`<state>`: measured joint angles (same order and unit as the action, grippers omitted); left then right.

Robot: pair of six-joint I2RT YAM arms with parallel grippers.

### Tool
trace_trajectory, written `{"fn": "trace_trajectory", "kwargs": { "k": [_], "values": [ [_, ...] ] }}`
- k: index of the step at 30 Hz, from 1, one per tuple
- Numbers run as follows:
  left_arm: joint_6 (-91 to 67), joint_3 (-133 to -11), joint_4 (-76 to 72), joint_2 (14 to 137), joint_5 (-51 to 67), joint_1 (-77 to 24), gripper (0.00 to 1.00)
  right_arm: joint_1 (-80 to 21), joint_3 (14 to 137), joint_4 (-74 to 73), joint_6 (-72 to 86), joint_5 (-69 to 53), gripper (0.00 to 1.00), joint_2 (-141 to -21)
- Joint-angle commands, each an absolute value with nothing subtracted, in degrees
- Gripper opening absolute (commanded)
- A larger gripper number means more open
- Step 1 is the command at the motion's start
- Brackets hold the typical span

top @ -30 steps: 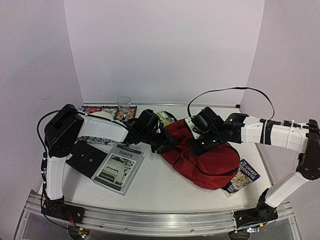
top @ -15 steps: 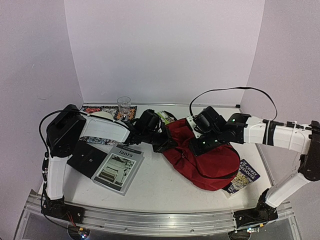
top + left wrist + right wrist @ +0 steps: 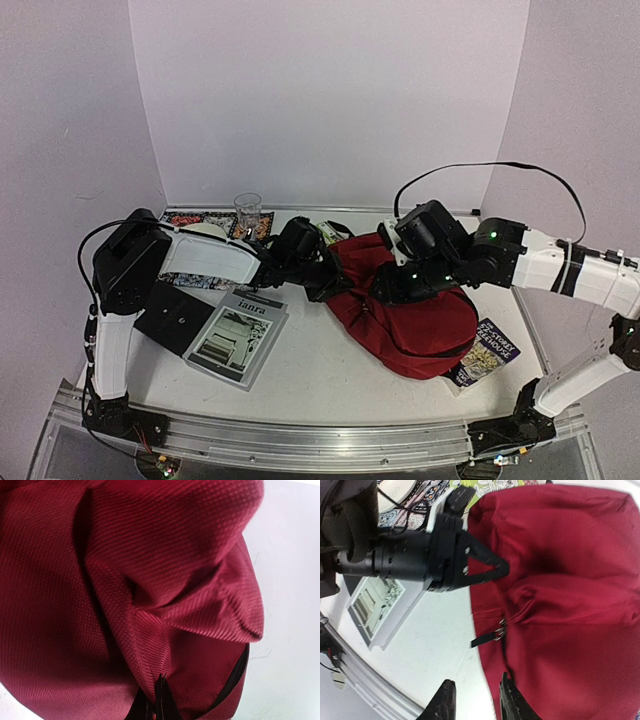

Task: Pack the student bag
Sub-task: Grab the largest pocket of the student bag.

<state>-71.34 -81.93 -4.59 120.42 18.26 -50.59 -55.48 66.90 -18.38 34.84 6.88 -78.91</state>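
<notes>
Left claw (image 3: 505, 570) pinches the student bag (image 3: 425, 325); right claw (image 3: 476, 681) hangs narrowly parted above it.

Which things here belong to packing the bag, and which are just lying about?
Job: bag; left gripper, jaws shut on it; right gripper, jaws open at its edge.
Lying about: glass, magazine, booklet, black case.

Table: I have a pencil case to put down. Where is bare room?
Bare: the near strip of table in front of the student bag, between the magazine and the paperback. Crowded: the far left, around the glass and patterned mat.
</notes>
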Motion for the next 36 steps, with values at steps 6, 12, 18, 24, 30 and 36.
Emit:
{"fn": "trace_trajectory", "kwargs": {
  "k": [6, 12, 18, 24, 30, 36],
  "values": [
    [-75.4, -86.4, -9.2, 117.5, 14.7, -51.2, 0.00, -61.5, 66.1, -16.1, 49.1, 11.6, 0.36, -84.6],
    [-76.3, -86.1, -9.3, 116.7, 14.6, -51.6, 0.00, -61.4, 64.5, -12.2, 52.8, 14.3, 0.39, -86.6],
    [-76.8, -85.5, -9.5, 116.1, 14.2, -51.8, 0.00, -61.4, 62.6, -9.2, 58.0, 13.6, 0.36, -89.7],
    [-77.3, -85.2, -9.6, 115.9, 13.8, -52.2, 0.00, -61.4, 59.6, -7.8, 63.4, 15.5, 0.36, -90.2],
    [-77.9, -85.2, -9.6, 115.9, 14.1, -52.5, 0.00, -61.1, 58.5, -5.8, 66.0, 16.7, 0.37, -91.7],
    [-78.0, -85.3, -9.6, 115.7, 14.0, -52.8, 0.00, -60.8, 58.8, -3.7, 67.2, 19.2, 0.39, -93.5]
  ]
}}
